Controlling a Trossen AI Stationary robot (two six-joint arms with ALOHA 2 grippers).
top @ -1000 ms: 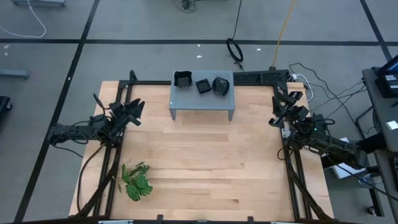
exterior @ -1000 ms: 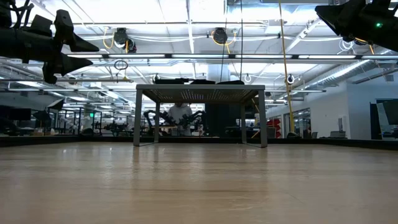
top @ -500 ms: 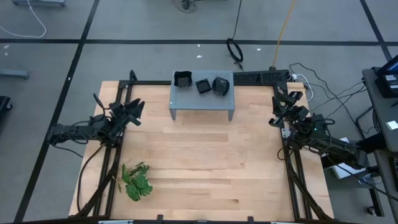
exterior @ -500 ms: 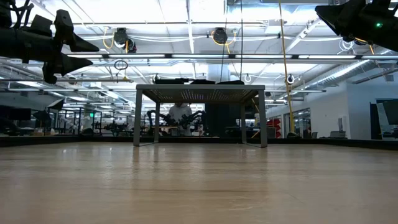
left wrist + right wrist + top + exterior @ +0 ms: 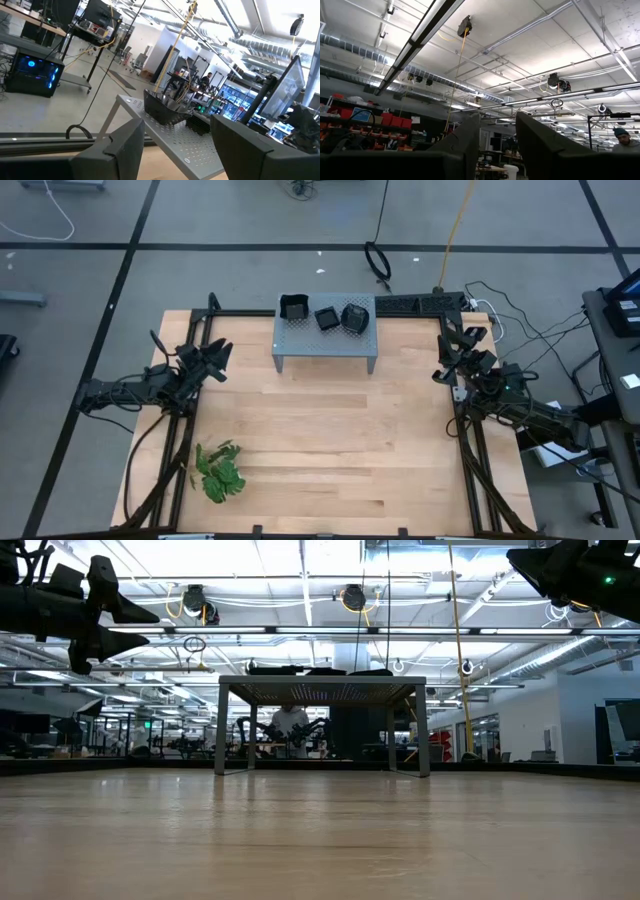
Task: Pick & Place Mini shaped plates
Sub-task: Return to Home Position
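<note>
A grey perforated stand (image 5: 322, 346) is set at the far middle of a wooden table (image 5: 320, 430), which is edged by a black frame (image 5: 245, 312). A green sprig (image 5: 220, 471) is laid near the front left corner, well apart from the stand. A yellow cable (image 5: 455, 225) is seen beyond the far right corner. A person (image 5: 291, 724) is seen in the room behind the stand.

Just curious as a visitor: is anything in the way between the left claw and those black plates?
Nothing visible does. Only bare table lies between the open left gripper, at the left edge, and the black plates on the grey stand. The green sprig lies off that line.
</note>
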